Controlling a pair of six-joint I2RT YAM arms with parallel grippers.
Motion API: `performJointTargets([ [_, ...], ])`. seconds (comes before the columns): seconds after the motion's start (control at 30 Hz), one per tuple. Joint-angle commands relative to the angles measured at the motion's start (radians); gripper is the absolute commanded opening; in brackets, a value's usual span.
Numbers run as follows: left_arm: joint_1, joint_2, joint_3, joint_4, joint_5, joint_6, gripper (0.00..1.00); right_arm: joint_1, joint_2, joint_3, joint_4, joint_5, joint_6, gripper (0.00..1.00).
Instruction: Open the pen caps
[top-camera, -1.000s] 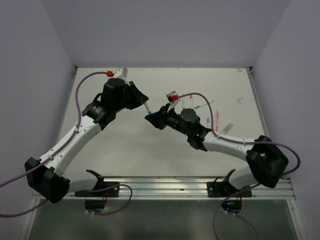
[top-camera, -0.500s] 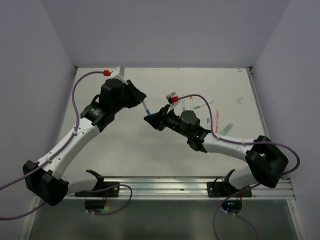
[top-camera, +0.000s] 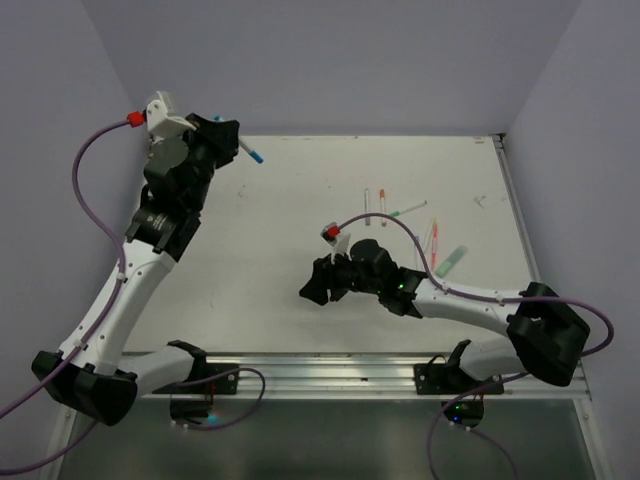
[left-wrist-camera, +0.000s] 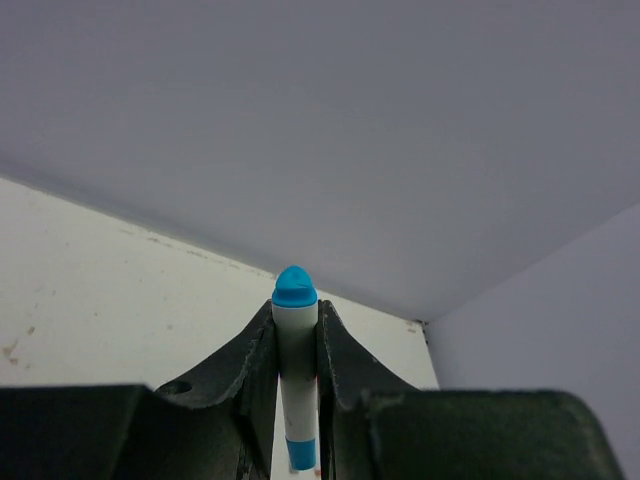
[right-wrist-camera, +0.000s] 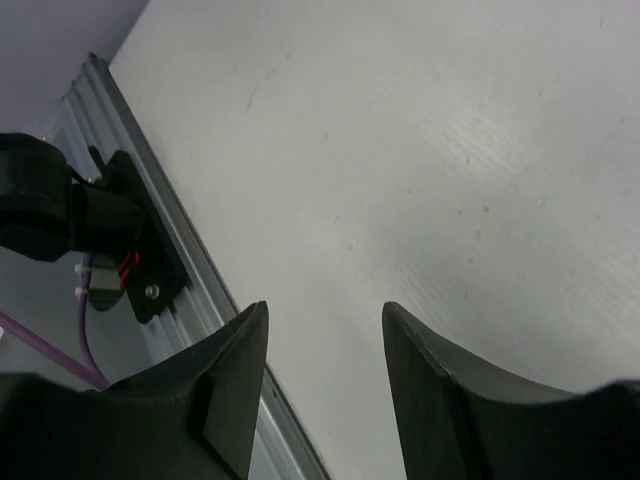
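Note:
My left gripper is raised at the back left corner, shut on a white pen barrel. The barrel has a rounded blue end sticking out past the fingertips and a blue band lower down. That blue end also shows in the top view. My right gripper hangs low over the table's near middle. In the right wrist view it is open with nothing between the jaws. No loose cap shows near it.
Several pens with small coloured ends lie at the right back: an orange-ended one, a green-ended one, a reddish one and a mint one. The metal rail runs along the near edge, close to the right gripper.
The grippers have parted. My left arm swung up to the back left corner with the pen. My right gripper drew back toward the near edge and now stands open.

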Motion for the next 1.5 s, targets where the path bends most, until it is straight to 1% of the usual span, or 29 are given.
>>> performJointTargets([
  [0.0, -0.004, 0.007, -0.012, -0.124, 0.101, 0.035, 0.00, -0.004, -0.070, 0.094, -0.051, 0.045, -0.048, 0.55],
  [0.03, -0.004, 0.005, -0.017, -0.149, 0.121, 0.038, 0.00, -0.004, -0.078, 0.125, -0.083, 0.063, -0.058, 0.65],
  [0.07, -0.004, 0.005, -0.018, -0.199, 0.136, 0.038, 0.00, -0.004, -0.085, 0.145, -0.100, 0.077, -0.069, 0.70],
  [0.13, -0.004, 0.000, -0.029, -0.238, 0.200, 0.032, 0.00, -0.004, -0.087, 0.203, -0.146, 0.108, -0.106, 0.81],
  [0.23, -0.004, -0.012, -0.057, -0.282, 0.288, 0.009, 0.00, -0.002, -0.076, 0.281, -0.183, 0.128, -0.149, 0.89],
  [0.3, -0.006, -0.032, -0.095, -0.285, 0.346, -0.018, 0.00, -0.004, -0.053, 0.317, -0.190, 0.154, -0.169, 0.91],
  [0.37, -0.014, -0.055, -0.135, -0.276, 0.366, -0.041, 0.00, -0.004, -0.021, 0.367, -0.200, 0.175, -0.178, 0.92],
  [0.5, -0.049, -0.073, -0.166, -0.270, 0.356, -0.055, 0.00, -0.005, 0.042, 0.444, -0.200, 0.186, -0.190, 0.92],
  [0.6, -0.066, -0.078, -0.175, -0.269, 0.351, -0.069, 0.00, -0.005, 0.092, 0.504, -0.197, 0.188, -0.209, 0.89],
  [0.7, -0.070, -0.079, -0.169, -0.270, 0.348, -0.065, 0.00, -0.005, 0.122, 0.529, -0.197, 0.177, -0.213, 0.88],
  [0.8, -0.075, -0.081, -0.158, -0.287, 0.339, -0.052, 0.00, -0.004, 0.140, 0.555, -0.195, 0.169, -0.213, 0.81],
  [0.87, -0.075, -0.082, -0.159, -0.298, 0.330, -0.048, 0.00, -0.005, 0.149, 0.564, -0.195, 0.171, -0.212, 0.78],
  [0.9, -0.075, -0.085, -0.163, -0.302, 0.328, -0.043, 0.00, -0.005, 0.149, 0.571, -0.194, 0.169, -0.212, 0.74],
  [0.97, -0.075, -0.088, -0.169, -0.304, 0.327, -0.043, 0.00, -0.005, 0.151, 0.578, -0.195, 0.172, -0.213, 0.70],
  [1.0, -0.075, -0.088, -0.173, -0.304, 0.325, -0.043, 0.00, -0.005, 0.151, 0.582, -0.195, 0.172, -0.213, 0.65],
  [1.17, -0.075, -0.088, -0.175, -0.299, 0.330, -0.043, 0.00, -0.005, 0.157, 0.591, -0.200, 0.175, -0.213, 0.57],
  [1.3, -0.075, -0.092, -0.175, -0.298, 0.331, -0.045, 0.00, -0.005, 0.160, 0.590, -0.197, 0.180, -0.207, 0.47],
  [1.47, -0.075, -0.092, -0.181, -0.296, 0.340, -0.045, 0.00, -0.005, 0.162, 0.592, -0.195, 0.178, -0.198, 0.41],
])
